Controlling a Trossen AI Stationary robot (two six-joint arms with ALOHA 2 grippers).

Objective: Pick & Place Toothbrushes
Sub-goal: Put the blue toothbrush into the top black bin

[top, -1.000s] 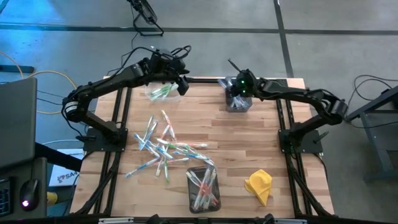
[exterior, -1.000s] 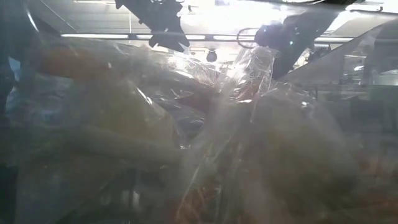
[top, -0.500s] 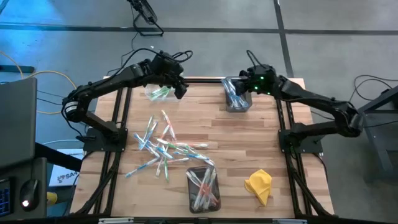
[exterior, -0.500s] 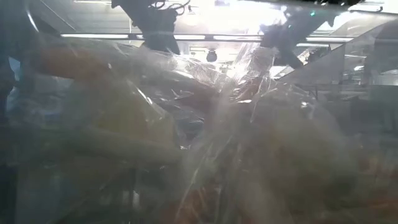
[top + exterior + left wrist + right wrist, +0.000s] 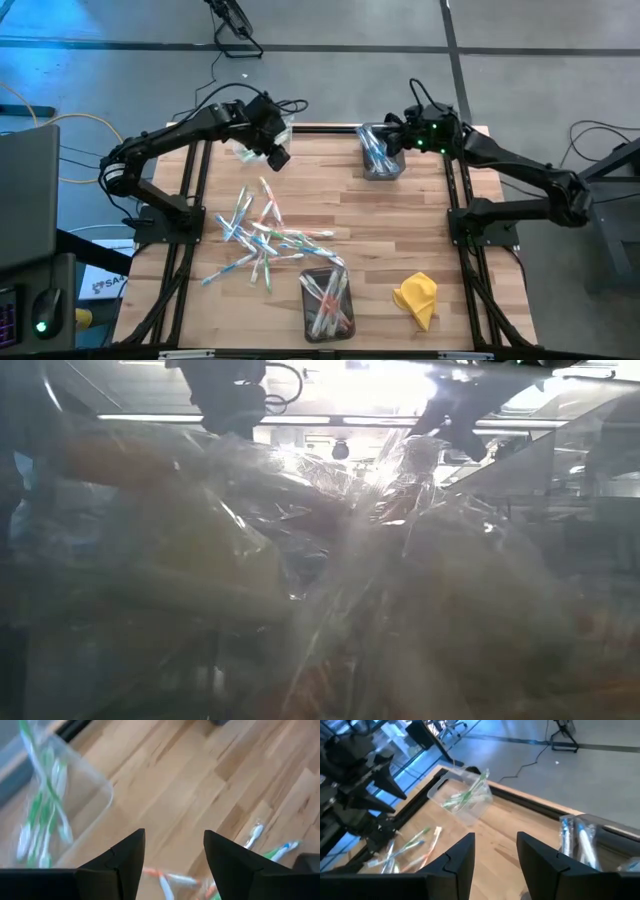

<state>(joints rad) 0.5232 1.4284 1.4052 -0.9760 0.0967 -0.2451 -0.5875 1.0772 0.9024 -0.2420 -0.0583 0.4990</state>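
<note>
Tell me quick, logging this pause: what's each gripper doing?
Left gripper: open, holding nothing.
Right gripper: open, holding nothing.

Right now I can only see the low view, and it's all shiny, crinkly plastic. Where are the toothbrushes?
Observer: From above, a loose pile of toothbrushes lies on the left-middle part of the table.
Operator: Is my left gripper holding one?
Observer: No. The left gripper is open and empty, over bare wood beside the bin of green brushes.
Operator: And the right one?
Observer: The right gripper is open and empty too. It is by the bin of blue brushes at the table's far edge.
</note>
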